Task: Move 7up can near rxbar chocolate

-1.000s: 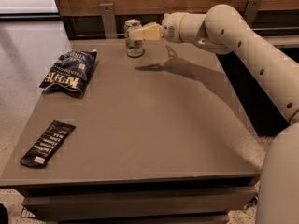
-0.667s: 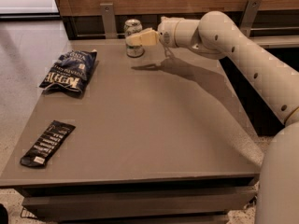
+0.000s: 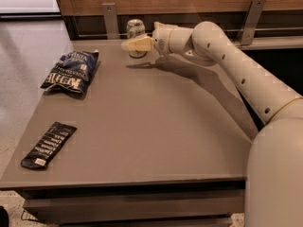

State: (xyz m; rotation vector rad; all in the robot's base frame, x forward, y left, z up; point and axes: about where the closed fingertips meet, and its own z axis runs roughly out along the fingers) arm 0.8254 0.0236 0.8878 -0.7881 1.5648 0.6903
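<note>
The 7up can (image 3: 135,28), silver-white with a pull-tab top, stands upright at the far edge of the grey table (image 3: 161,126). My gripper (image 3: 131,44) reaches in from the right and sits right at the can, crossing in front of its lower half. The can still stands on the table. The rxbar chocolate (image 3: 49,144), a flat black wrapper with white lettering, lies near the front left corner, far from the can.
A dark blue chip bag (image 3: 71,72) lies at the left of the table, between can and bar. A wooden wall with two metal brackets (image 3: 110,18) runs behind the table. My arm (image 3: 236,65) spans the right side.
My gripper has moved left along the far edge, and down to lower across the can's front. The can, bar and bag have not moved.
</note>
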